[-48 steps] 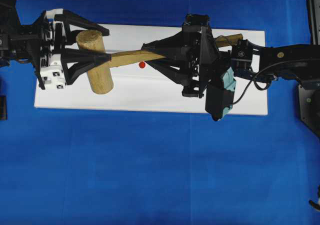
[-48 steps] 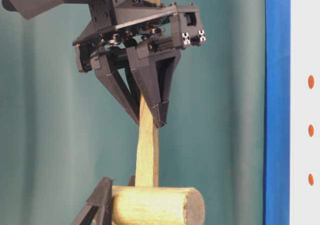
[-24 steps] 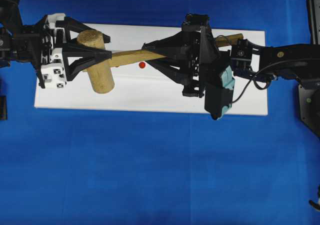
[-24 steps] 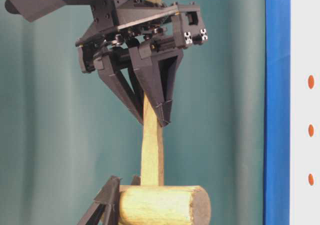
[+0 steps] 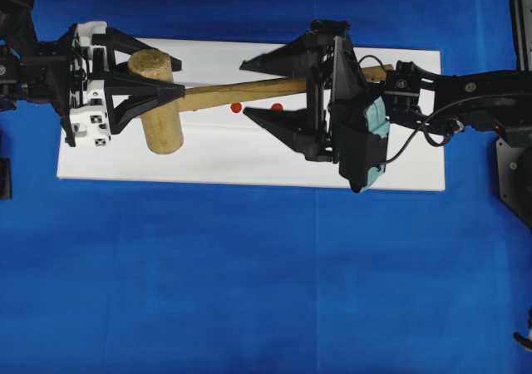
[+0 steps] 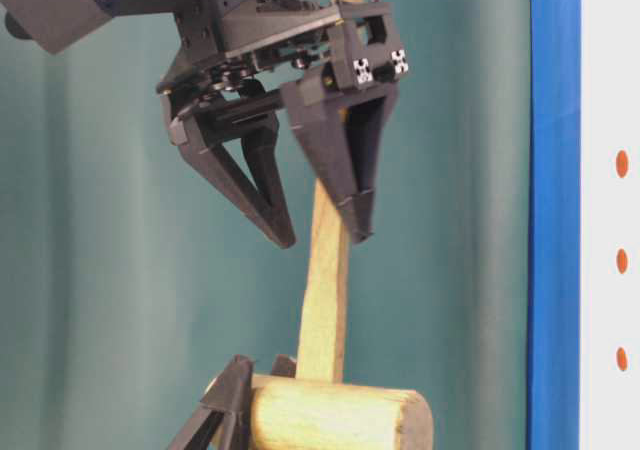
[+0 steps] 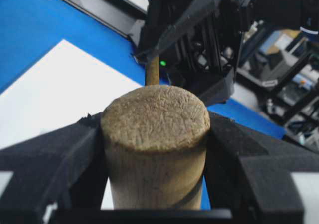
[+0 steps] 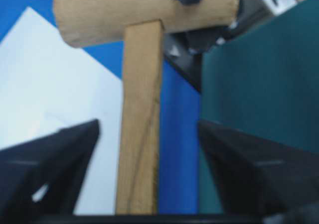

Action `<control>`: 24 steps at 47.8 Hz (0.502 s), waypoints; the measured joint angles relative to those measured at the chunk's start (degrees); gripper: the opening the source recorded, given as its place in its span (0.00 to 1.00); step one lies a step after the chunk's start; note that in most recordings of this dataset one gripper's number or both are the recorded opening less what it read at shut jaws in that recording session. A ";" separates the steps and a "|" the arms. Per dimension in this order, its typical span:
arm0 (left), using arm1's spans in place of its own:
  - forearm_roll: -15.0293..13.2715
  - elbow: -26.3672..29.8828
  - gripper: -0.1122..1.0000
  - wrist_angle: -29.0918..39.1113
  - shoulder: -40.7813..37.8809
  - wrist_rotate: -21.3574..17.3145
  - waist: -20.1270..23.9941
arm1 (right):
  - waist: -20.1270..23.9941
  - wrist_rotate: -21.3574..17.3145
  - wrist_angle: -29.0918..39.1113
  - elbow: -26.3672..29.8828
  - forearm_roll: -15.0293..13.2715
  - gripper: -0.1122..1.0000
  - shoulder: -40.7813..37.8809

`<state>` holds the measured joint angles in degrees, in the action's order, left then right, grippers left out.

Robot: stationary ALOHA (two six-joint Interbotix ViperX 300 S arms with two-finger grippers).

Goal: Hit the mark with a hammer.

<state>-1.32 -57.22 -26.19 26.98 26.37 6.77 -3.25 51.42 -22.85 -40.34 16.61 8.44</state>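
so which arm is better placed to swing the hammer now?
Left, probably. Its end effector clamps the hammer by the head, while the right end effector stands open around the handle, gripping nothing.

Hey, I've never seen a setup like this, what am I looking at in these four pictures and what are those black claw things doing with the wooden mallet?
These are two robot arms, each ending in a black two-fingered hand. One picture looks straight down, one looks from table height, and two come from cameras mounted on the arms' wrists. On the blue table lies a white board with red dots. The left hand is closed on the head of a wooden hammer; its wrist camera shows the head squeezed between both fingers. The right hand has its fingers spread wide on either side of the handle without touching it, which its own camera shows clearly. So only the left hand is holding the hammer.
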 measured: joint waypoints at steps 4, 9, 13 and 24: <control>0.09 0.00 0.51 1.14 0.09 -3.43 0.00 | 0.18 -0.62 1.41 0.00 0.88 0.93 0.00; 0.18 0.00 0.51 2.55 0.09 -9.93 0.00 | 0.44 -2.02 3.78 0.53 2.46 0.92 0.35; 0.18 0.00 0.51 3.52 0.09 -15.82 -0.18 | 0.44 -3.69 5.80 0.79 3.52 0.93 0.97; 0.18 0.00 0.51 4.83 0.09 -30.50 -1.58 | 0.44 -7.82 8.88 1.32 4.92 0.93 1.32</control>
<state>-1.14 -57.22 -21.36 27.07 -4.13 5.19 -2.81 43.59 -13.97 -39.02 21.53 9.76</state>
